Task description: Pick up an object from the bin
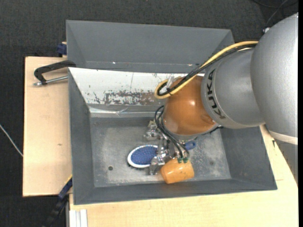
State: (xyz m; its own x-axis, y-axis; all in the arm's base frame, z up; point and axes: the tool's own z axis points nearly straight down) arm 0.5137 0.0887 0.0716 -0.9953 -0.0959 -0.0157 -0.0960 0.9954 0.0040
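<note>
Gripper (161,159) hangs low over the floor of the grey bin (109,141); whether it is released or clenched on anything cannot be told. Just beside it, toward the view's left, lies a blue oval piece with a white rim (142,156), its long axis running left to right. An orange rounded lump (178,172) lies just below-right, near the front wall.
</note>
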